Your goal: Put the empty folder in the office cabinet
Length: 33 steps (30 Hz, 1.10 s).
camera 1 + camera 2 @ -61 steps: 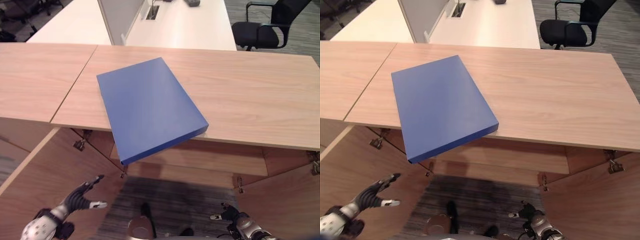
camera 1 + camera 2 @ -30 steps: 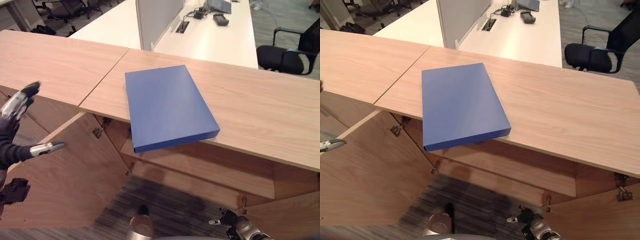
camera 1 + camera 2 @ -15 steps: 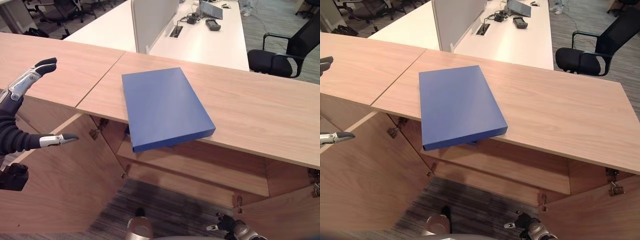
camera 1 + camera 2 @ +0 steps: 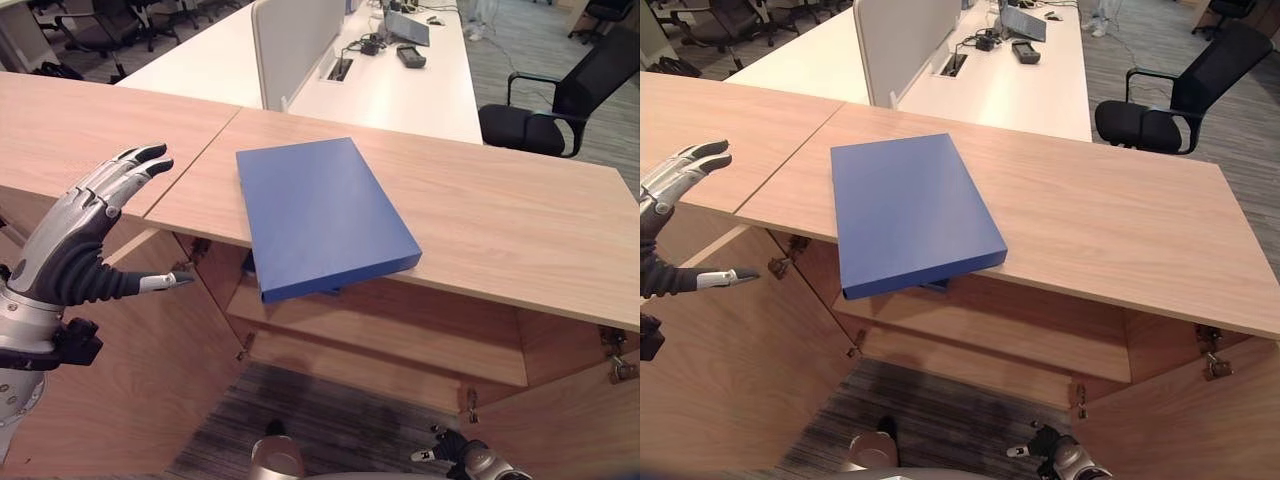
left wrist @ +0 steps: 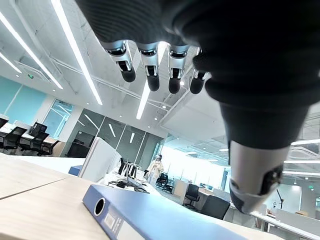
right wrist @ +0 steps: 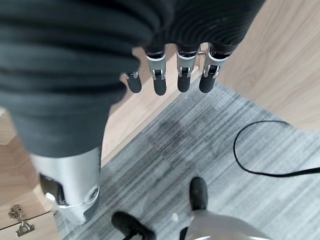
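Observation:
A blue folder [image 4: 320, 215] lies flat on the wooden cabinet top [image 4: 520, 230], its near end jutting out over the front edge. In the left wrist view its spine with a ring hole [image 5: 102, 207] faces the hand. My left hand [image 4: 85, 235] is raised to the left of the folder, well above the top, open with fingers [image 5: 150, 65] spread, and holds nothing. Well above the floor my right hand [image 4: 452, 458] hangs open, its fingers [image 6: 170, 75] straight above the carpet. The cabinet below stands open, with a shelf [image 4: 390, 335] showing inside.
The cabinet's left door [image 4: 110, 400] swings out under my left hand, and the right door [image 4: 570, 420] is open too. Behind the cabinet are white desks [image 4: 400, 80] with a grey divider [image 4: 290, 40], and a black office chair [image 4: 560, 100] at the back right.
My left hand has risen from low beside the left door to well above the cabinet top. The camera has shifted. The folder and my right hand have stayed put.

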### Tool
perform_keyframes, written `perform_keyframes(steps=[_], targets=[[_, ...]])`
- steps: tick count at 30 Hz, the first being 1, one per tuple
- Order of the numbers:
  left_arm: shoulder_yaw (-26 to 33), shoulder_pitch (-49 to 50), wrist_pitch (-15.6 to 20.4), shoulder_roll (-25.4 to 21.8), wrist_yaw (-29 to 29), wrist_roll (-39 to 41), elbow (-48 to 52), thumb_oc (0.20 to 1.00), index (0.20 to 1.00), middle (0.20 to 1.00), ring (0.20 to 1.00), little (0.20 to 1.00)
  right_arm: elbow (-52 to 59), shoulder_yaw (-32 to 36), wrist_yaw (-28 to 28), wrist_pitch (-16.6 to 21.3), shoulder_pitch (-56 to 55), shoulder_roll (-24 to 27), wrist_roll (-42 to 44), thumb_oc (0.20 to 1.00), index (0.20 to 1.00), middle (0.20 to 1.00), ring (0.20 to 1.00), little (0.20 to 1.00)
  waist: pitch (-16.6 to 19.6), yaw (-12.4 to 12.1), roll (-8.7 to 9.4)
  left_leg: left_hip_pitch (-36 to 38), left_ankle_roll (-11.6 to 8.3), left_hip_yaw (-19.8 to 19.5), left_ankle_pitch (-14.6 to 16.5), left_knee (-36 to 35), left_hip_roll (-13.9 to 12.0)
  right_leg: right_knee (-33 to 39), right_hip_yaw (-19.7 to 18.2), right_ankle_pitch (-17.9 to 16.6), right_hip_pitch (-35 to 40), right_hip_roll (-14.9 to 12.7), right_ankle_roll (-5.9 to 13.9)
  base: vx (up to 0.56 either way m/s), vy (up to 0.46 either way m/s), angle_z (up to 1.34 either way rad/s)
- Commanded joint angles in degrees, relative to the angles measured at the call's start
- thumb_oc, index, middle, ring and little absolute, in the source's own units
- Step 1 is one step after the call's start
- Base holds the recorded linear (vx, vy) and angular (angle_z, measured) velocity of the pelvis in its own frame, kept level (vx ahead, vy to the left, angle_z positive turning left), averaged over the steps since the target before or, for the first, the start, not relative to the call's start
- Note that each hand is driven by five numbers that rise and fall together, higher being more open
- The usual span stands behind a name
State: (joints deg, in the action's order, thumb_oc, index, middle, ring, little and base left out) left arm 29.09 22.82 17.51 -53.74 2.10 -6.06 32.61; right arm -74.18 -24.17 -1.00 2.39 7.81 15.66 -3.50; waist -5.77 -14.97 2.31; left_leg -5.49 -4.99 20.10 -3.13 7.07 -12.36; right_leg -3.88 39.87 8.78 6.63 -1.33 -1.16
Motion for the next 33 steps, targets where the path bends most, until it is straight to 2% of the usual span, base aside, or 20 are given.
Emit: perform_keyframes(steps=[1,10,18,33], targets=[[-2.0,1.6,0.0,0.4,3.1,-2.2,-1.3,1.0,1.0,1.0,1.0,1.0,2.2,-0.1,1.3,-0.2,2.3,-0.9,-0.3,1.0,1.0,1.0,1.0,1.0,1.0,0.7,1.76,-3.0,-4.21,0.7,-1.0,6.4,-6.4,6.4,-7.8,-4.4,3.4,1.6,0.47,0.0,0.0,0.0],[-2.9,2.4,-1.5,3.3,6.5,-11.1,-4.7,1.0,1.0,1.0,1.0,1.0,2.7,0.6,2.0,-0.6,2.4,-0.9,-0.6,1.0,1.0,1.0,1.0,1.0,1.1,1.1,1.96,-3.1,-4.11,1.0,-0.4,7.5,-6.4,6.3,-8.1,-4.4,3.6,1.5,0.46,-0.01,-0.002,-0.07],[-9.6,-1.2,-2.4,7.5,8.9,-17.6,-8.8,1.0,1.0,1.0,1.0,1.0,3.4,0.2,2.9,-0.6,2.3,-1.6,-1.0,1.0,1.0,1.0,1.0,1.0,1.3,2.3,2.39,-2.6,-4.02,1.9,-0.1,8.1,-6.6,6.2,-8.5,-4.7,3.8,1.2,0.48,0.0,0.003,-0.04],[-15.2,-4.8,-3.6,10.4,15.7,-27.2,-14.9,1.0,1.0,1.0,1.0,1.0,3.3,0.1,4.6,-0.1,2.0,-2.1,-1.5,1.0,1.0,1.0,1.0,1.0,1.8,3.5,2.62,-2.2,-3.9,3.0,0.1,8.0,-6.7,6.1,-8.7,-5.0,3.4,1.1,0.64,0.0,0.001,-0.03]])
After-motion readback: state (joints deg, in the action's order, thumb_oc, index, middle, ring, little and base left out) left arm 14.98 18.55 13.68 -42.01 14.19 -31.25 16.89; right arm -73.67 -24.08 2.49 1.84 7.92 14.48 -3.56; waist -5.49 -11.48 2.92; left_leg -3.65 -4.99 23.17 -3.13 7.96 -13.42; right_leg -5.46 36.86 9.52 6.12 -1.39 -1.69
